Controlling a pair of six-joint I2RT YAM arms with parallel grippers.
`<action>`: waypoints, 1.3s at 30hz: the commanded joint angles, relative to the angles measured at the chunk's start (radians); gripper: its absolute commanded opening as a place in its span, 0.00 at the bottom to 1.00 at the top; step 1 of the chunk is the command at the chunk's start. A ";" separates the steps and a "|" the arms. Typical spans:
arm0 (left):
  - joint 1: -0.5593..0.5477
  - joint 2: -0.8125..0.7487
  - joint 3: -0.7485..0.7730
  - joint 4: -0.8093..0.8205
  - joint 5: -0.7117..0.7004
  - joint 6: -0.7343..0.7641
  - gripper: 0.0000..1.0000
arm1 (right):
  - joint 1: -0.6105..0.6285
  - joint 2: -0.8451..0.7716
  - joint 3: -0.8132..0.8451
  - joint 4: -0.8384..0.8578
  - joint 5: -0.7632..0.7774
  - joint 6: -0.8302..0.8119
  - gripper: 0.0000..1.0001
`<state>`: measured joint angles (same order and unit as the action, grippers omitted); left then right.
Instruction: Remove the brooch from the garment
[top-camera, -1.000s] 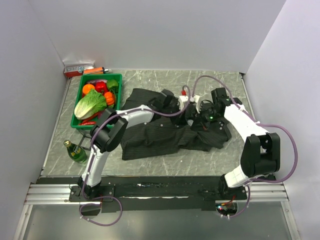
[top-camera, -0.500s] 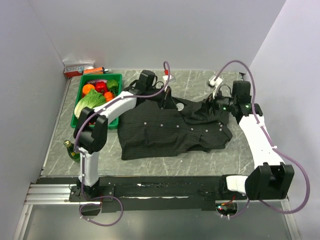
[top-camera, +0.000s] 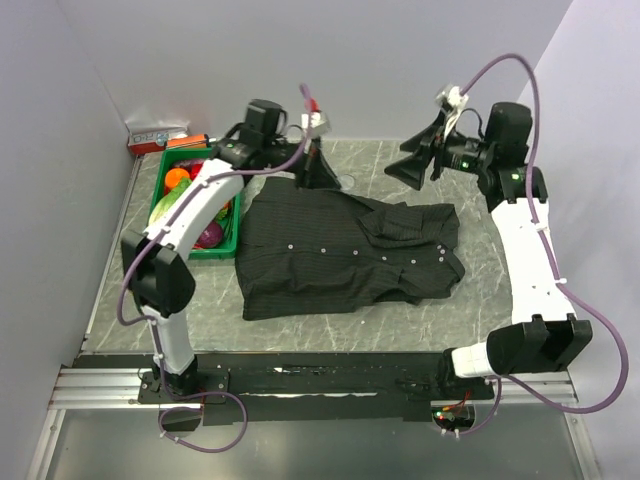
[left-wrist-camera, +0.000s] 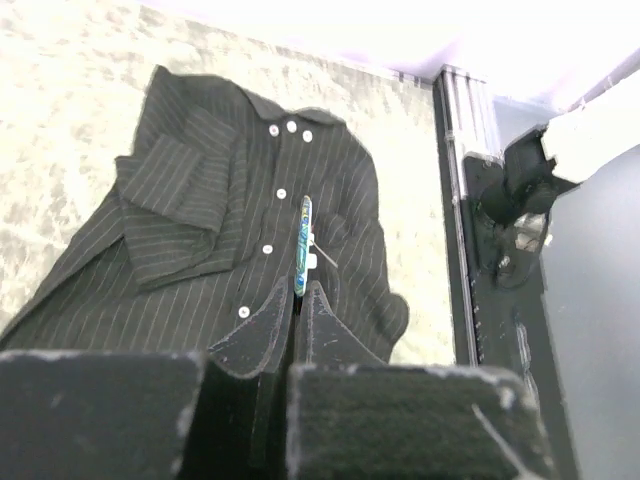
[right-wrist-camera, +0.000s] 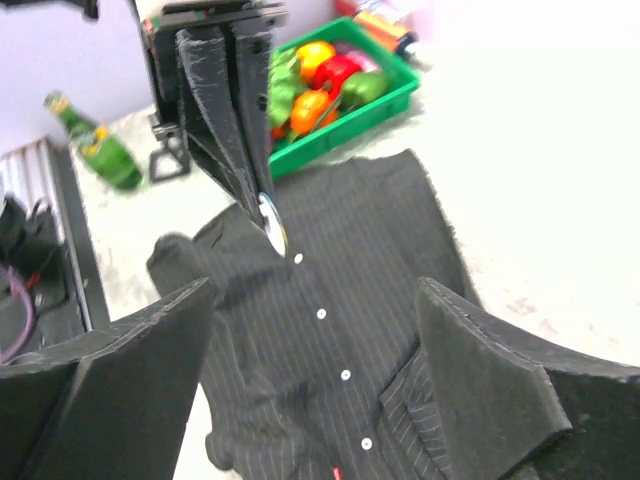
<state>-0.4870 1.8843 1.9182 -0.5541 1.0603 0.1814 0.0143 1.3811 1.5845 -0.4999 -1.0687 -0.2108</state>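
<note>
Up in the air goes the left gripper (left-wrist-camera: 298, 295), fingers pressed tight on the brooch (left-wrist-camera: 303, 240). It's a thin disc seen edge-on with its pin sticking out, held clear above the garment (top-camera: 340, 255), which lies rumpled on the table (top-camera: 400, 320). From overhead, that gripper hangs at the garment's 12 o'clock. The right gripper (right-wrist-camera: 315, 295) is raised at 1 o'clock, fingers spread wide. The green basket (right-wrist-camera: 340, 115) of vegetables sits at 10 o'clock.
</note>
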 joint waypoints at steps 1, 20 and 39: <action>0.097 -0.091 -0.106 0.257 0.093 -0.269 0.01 | 0.015 0.021 0.077 -0.100 0.101 0.039 0.98; 0.084 -0.188 -0.117 0.071 0.092 -0.106 0.01 | 0.326 -0.137 -0.187 0.110 0.217 -0.231 0.97; 0.024 -0.191 -0.087 -0.001 0.112 0.013 0.01 | 0.334 -0.030 -0.066 0.146 0.085 -0.165 0.70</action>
<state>-0.4534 1.6958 1.7836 -0.5304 1.1511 0.1307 0.3443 1.3342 1.4425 -0.3935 -0.9054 -0.3828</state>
